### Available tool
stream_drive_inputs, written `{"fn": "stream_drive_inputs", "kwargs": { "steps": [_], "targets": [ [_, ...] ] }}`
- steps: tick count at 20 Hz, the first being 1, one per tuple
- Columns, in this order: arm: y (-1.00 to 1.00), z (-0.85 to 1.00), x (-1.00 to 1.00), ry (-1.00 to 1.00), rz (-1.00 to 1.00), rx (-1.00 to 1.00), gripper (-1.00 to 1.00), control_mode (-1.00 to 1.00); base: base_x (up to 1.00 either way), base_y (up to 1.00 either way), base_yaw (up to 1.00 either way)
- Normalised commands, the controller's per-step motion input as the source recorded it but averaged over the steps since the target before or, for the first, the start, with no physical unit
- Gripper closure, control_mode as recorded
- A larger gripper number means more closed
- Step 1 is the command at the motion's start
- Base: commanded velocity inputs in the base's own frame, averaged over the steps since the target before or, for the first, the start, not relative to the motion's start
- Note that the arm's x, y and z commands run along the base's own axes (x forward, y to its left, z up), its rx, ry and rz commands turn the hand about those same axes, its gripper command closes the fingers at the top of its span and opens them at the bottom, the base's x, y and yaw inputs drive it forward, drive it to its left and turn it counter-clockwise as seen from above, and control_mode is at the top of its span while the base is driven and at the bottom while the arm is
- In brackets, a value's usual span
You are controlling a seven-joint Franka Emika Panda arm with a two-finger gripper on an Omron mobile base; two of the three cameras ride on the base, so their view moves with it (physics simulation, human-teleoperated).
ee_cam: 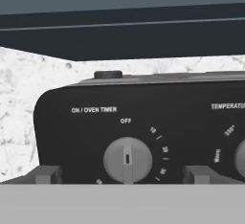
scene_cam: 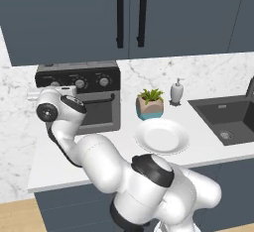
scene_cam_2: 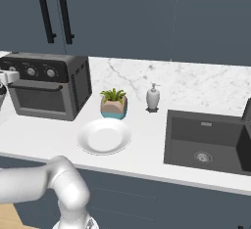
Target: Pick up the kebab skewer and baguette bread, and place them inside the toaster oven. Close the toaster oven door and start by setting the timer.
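the toaster oven (scene_cam_2: 46, 86) stands at the left end of the counter (scene_cam_2: 147, 149) with the toaster oven door (scene_cam_2: 41, 100) shut, so the step in hand looks like the last one, setting the timer. the gripper (ee_cam: 124, 175), jaws wide and holding nothing, faces the timer knob (ee_cam: 127, 160), pointing at off; next it should close on the knob and turn. the hand view alone gives the dial's lettering, while the base views add the empty plate (scene_cam: 162, 137), with skewer and bread presumably inside.

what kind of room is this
A home-style kitchen, rendered rather than real. A toaster oven stands on a white counter beside a dark sink, with a soap dispenser near it and dark cabinets above.
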Motion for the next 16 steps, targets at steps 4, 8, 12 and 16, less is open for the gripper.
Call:
{"fn": "stream_drive_inputs", "kwargs": {
  "steps": [4,8,12,16],
  "targets": [
    [0.00,-0.15,0.09,0.00,0.00,0.00,-1.00,-1.00,0.00,0.00,0.00],
    [0.00,-0.06,0.10,0.00,0.00,0.00,-1.00,-1.00,0.00,0.00,0.00],
    [0.00,0.02,0.09,0.00,0.00,0.00,-1.00,-1.00,0.00,0.00,0.00],
    [0.00,0.04,0.06,0.00,0.00,0.00,-1.00,-1.00,0.00,0.00,0.00]
  ]
}}
